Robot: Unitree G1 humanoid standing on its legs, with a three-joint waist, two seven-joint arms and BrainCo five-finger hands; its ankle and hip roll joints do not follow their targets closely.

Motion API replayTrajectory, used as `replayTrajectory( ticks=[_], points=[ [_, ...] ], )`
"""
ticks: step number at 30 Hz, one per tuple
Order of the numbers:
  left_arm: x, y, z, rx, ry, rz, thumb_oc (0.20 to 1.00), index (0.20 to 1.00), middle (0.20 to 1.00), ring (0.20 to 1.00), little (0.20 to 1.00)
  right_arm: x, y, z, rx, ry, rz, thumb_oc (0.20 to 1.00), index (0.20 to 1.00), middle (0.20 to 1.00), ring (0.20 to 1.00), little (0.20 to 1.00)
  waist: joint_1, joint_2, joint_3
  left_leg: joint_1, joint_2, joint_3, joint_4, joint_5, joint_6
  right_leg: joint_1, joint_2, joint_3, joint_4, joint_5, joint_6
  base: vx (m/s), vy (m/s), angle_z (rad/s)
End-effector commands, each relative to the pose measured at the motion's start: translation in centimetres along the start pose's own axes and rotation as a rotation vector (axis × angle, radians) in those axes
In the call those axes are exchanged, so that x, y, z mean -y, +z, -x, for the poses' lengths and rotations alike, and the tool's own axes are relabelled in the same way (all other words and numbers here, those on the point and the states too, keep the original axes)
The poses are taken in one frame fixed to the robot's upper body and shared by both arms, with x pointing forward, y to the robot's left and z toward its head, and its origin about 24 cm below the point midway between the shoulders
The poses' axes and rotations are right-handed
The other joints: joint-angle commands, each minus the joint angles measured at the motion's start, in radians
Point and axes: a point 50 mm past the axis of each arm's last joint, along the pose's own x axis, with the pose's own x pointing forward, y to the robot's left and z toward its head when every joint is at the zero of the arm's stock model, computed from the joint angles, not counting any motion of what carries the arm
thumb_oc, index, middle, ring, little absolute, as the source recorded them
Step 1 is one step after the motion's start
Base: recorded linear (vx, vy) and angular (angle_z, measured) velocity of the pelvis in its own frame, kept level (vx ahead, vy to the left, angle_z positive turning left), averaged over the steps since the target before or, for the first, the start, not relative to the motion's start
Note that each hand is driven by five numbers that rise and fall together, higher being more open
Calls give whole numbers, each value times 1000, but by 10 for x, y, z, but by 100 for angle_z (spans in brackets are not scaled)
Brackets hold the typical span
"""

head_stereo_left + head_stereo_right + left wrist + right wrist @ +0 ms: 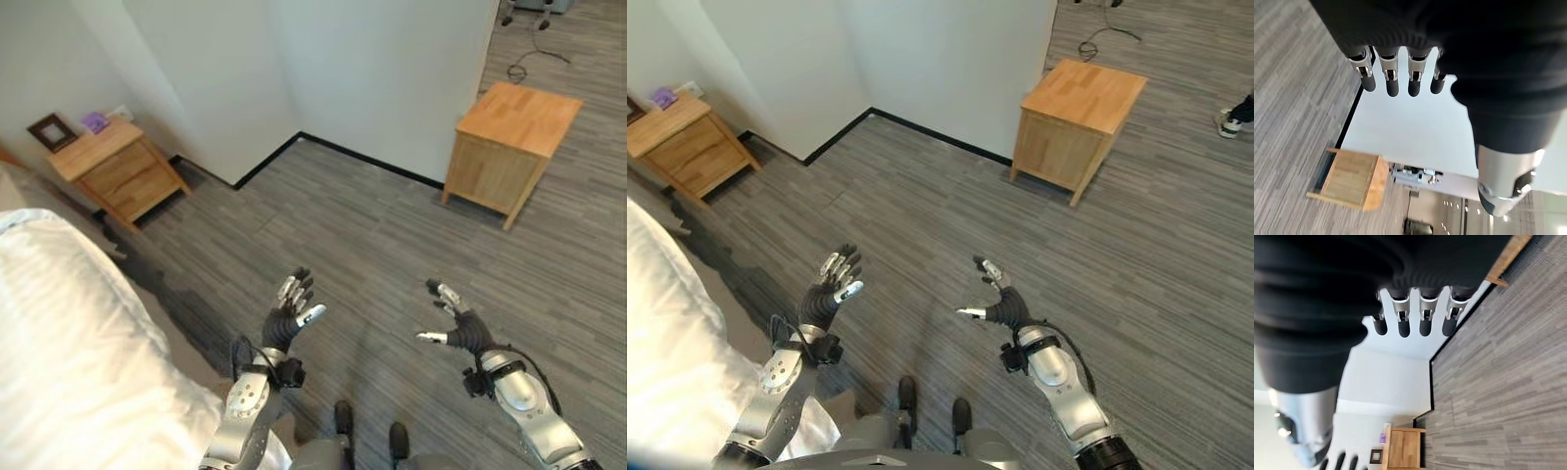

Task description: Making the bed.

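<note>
The bed (pixel 69 343) with its white cover lies along the left edge of the head views, its near corner beside my left arm. My left hand (pixel 292 311) hovers over the grey floor just right of the bed, fingers straight and spread, holding nothing. My right hand (pixel 457 321) floats further right at about the same height, also open and empty. In the wrist views the fingers (pixel 1392 78) of the left hand and the fingers (pixel 1403 318) of the right hand point out straight towards the white wall.
A wooden nightstand (pixel 113 168) with a picture frame (pixel 51 130) and a purple item stands at the bed's head by the wall. A second wooden cabinet (pixel 511 147) stands at the back right. A person's shoe (pixel 1230 119) shows at the far right.
</note>
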Motion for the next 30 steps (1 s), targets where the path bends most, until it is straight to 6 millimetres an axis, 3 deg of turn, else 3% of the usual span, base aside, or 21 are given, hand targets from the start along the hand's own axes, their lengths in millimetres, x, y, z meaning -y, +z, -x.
replayTrajectory(
  ticks=[1, 4, 6, 7, 8, 9, 10, 11, 14, 15, 16, 18, 23, 25, 26, 28, 29, 30],
  points=[
    [0, 29, -6, 122, -49, -42, 1000, 1000, 1000, 1000, 1000, -6, 31, -16, 158, 13, 14, 1000, 1000, 1000, 1000, 1000, 31, -73, -41, 37, -4, 37, -36, 32, -19, 88, -80, -11, 116, -211, 145, 207, 51, -32],
    [-5, 35, -5, 134, -44, -112, 1000, 1000, 1000, 1000, 1000, -12, 28, -15, 147, 25, 6, 1000, 1000, 1000, 1000, 1000, 52, -94, -48, 75, -10, 54, -34, -8, 15, 53, -93, -63, 267, -206, 197, 181, 56, -19],
    [-12, 39, -4, 150, -15, -226, 1000, 1000, 1000, 1000, 1000, -14, 30, -15, 158, 41, 29, 1000, 1000, 1000, 1000, 1000, 49, -95, -33, 124, -21, 56, -36, -44, 40, -50, -149, -120, 495, -87, 305, 167, 73, -10],
    [-15, 40, -3, 153, -1, -287, 1000, 1000, 1000, 1000, 1000, -13, 32, -16, 166, 43, 52, 1000, 1000, 1000, 1000, 1000, 46, -78, -26, 143, -6, 59, -41, -49, 42, -92, -159, -149, 574, -15, 318, 183, 90, -1],
    [-17, 38, -4, 144, 8, -339, 1000, 1000, 1000, 1000, 1000, -14, 32, -17, 165, 42, 67, 1000, 1000, 1000, 1000, 1000, 36, -61, -13, 159, 7, 53, -41, -52, 44, -137, -162, -161, 653, 5, 318, 97, 50, 6],
    [-16, 38, -4, 145, 9, -340, 1000, 1000, 1000, 1000, 1000, -14, 32, -18, 166, 42, 68, 1000, 1000, 1000, 1000, 1000, 34, -64, -12, 158, 3, 51, -41, -53, 45, -143, -167, -161, 666, -1, 318, 221, 95, 22],
    [-26, 35, -5, 125, 63, -395, 1000, 1000, 1000, 1000, 1000, -13, 33, -18, 166, 33, 104, 1000, 1000, 1000, 1000, 1000, 25, -41, 1, 186, 14, 39, -41, -68, 46, -199, -204, -185, 706, -7, 313, 238, 52, 41],
    [-28, 34, -5, 122, 80, -410, 1000, 1000, 1000, 1000, 1000, -13, 34, -19, 172, 33, 121, 1000, 1000, 1000, 1000, 1000, 20, -42, 5, 193, 10, 32, -41, -73, 43, -212, -227, -194, 683, -25, 297, 317, 34, 52],
    [-32, 33, -3, 115, 90, -405, 1000, 1000, 1000, 1000, 1000, -14, 34, -20, 165, 73, 137, 1000, 1000, 1000, 1000, 1000, 8, -59, 3, 193, -12, -2, -41, -95, 26, -217, -228, -157, 440, -86, 254, 221, -88, 33],
    [-32, 33, -2, 114, 90, -405, 1000, 1000, 1000, 1000, 1000, -14, 34, -20, 164, 74, 136, 1000, 1000, 1000, 1000, 1000, 5, -57, 3, 196, -9, -4, -41, -98, 25, -208, -225, -161, 429, -84, 254, 191, -103, 47],
    [-33, 31, -2, 104, 94, -410, 1000, 1000, 1000, 1000, 1000, -15, 30, -19, 147, 81, 142, 1000, 1000, 1000, 1000, 1000, -3, -64, 1, 199, -17, -23, -41, -106, 20, -202, -210, -118, 306, -83, 244, 252, -96, 51],
    [-34, 26, -5, 86, 107, -397, 1000, 1000, 1000, 1000, 1000, -16, 20, -20, 94, 86, 159, 1000, 1000, 1000, 1000, 1000, -26, -74, 1, 213, -30, -71, -41, -130, 9, -225, -187, -7, 149, -37, 245, 312, -131, 69],
    [-32, 23, -7, 75, 99, -418, 1000, 1000, 1000, 1000, 1000, -19, 14, -19, 59, 123, 200, 1000, 1000, 1000, 1000, 1000, -51, -84, -29, 276, -41, -122, -21, -190, -3, -185, -191, -3, 49, 36, 243, 328, -134, 100],
    [-30, 21, -5, 71, 97, -395, 1000, 1000, 1000, 1000, 1000, -18, 11, -16, 47, 134, 192, 1000, 1000, 1000, 1000, 1000, -52, -70, -23, 221, -16, -98, 185, -177, -52, -118, -188, -41, 43, 5, 218, 267, -159, 64],
    [-28, 24, -6, 87, 98, -372, 1000, 1000, 1000, 1000, 1000, -16, 11, -16, 47, 130, 192, 1000, 1000, 1000, 1000, 1000, -50, -78, 6, 119, 5, -77, 393, -111, -108, -83, -205, -68, 43, -2, 196, 135, -137, 84],
    [-27, 24, -7, 93, 105, -337, 1000, 1000, 1000, 1000, 1000, -14, 12, -18, 52, 124, 179, 1000, 1000, 1000, 1000, 1000, -36, -102, 36, 7, 59, 14, 596, -46, -128, -23, -221, -108, 24, -26, 164, 55, -196, 80],
    [-27, 22, -7, 85, 103, -330, 1000, 1000, 1000, 1000, 1000, -14, 10, -21, 38, 117, 177, 1000, 1000, 1000, 1000, 1000, -25, -116, 46, -46, 83, 56, 669, -43, -120, 3, -224, -122, 19, -44, 153, 111, -206, 50],
    [-28, 23, -7, 85, 106, -325, 1000, 1000, 1000, 1000, 1000, -12, 12, -23, 44, 110, 179, 1000, 1000, 1000, 1000, 1000, -22, -116, 45, -68, 116, 100, 661, -43, -115, 19, -220, -134, 14, -59, 150, 183, -136, 30]
  ],
)
